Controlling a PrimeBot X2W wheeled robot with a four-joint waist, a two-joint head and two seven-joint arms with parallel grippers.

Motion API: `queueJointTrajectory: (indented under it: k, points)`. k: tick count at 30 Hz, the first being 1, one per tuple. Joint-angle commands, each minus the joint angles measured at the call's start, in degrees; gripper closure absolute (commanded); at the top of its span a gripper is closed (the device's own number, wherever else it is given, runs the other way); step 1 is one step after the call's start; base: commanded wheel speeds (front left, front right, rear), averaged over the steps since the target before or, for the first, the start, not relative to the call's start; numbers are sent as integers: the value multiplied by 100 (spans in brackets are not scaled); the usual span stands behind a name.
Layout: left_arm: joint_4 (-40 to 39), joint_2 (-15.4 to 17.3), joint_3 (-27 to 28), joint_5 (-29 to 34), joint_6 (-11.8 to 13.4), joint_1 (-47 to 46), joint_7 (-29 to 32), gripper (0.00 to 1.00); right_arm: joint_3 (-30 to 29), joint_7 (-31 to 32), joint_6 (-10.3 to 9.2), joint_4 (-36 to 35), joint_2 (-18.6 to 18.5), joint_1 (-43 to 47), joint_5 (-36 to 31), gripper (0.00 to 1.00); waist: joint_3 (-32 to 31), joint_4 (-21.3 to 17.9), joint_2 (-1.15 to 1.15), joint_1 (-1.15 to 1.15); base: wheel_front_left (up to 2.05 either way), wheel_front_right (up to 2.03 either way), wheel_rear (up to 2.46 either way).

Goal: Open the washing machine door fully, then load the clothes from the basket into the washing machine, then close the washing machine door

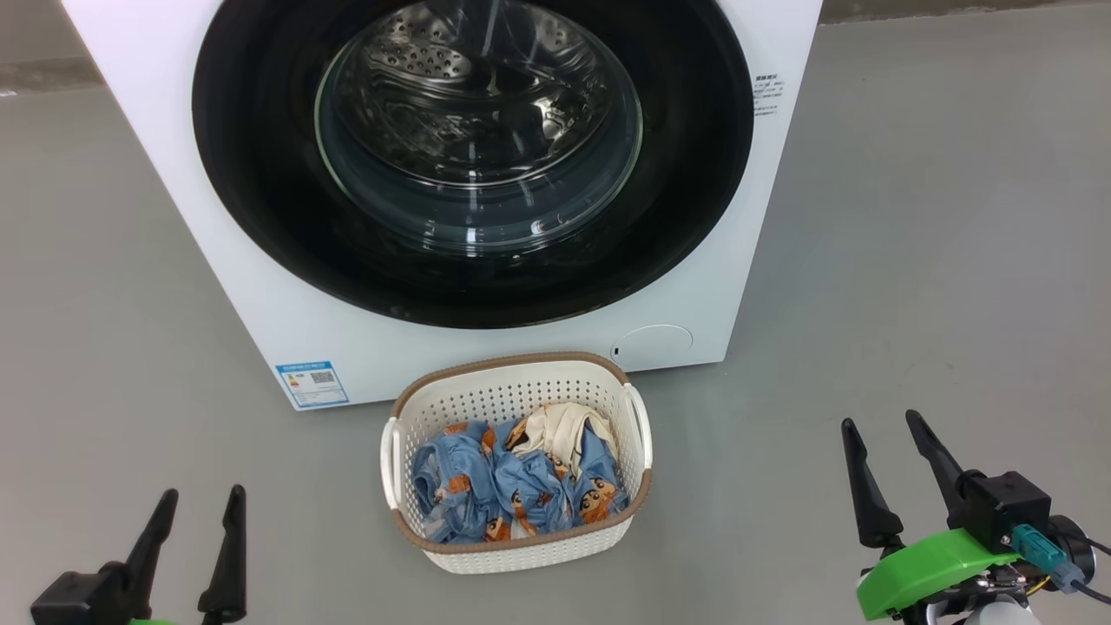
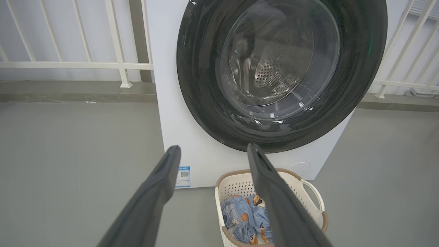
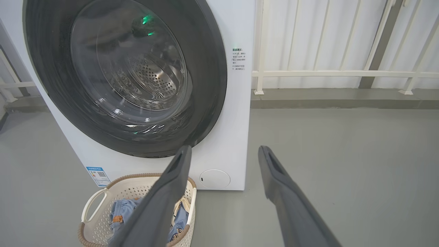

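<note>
Door (image 1: 260, 174) shut, glass facing out; basket (image 1: 521, 555) of clothes (image 1: 486, 486) sits before it, long axis left to right; left gripper (image 1: 202, 491) and right gripper (image 1: 879, 418) spread, empty.

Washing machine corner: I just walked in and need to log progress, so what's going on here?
Nothing is being handled yet. The washing machine door is shut, and the basket sits on the floor just in front of the washing machine with the clothes inside. The left gripper and right gripper are both open and empty, low on either side of the basket.
</note>
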Motion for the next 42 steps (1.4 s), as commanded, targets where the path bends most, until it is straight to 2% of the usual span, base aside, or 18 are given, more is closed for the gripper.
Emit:
queueJointTrajectory:
  k: [1, 15, 27, 42]
  points:
    - [-90, 189, 243, 71, -18, -231, -69, 0, 123, -74, -6, -103, -35, -261, -55, 0, -1, 1, 0, 0, 0, 0, 0]
    - [-25, 154, 348, -21, -18, -273, -69, 0, 98, -74, -6, -81, -35, -291, 65, 0, 13, 1, 0, 0, 0, 0, 0]
    - [18, 231, 208, 89, -18, -322, -69, 0, 91, -74, -6, -133, -35, -305, 84, 0, 33, 5, 0, 0, 5, 5, -10]
    - [-33, 205, 247, 114, -18, -355, -69, 0, 54, -74, -6, -270, -35, -286, 85, 0, 95, 29, 0, 0, 87, 87, -174]
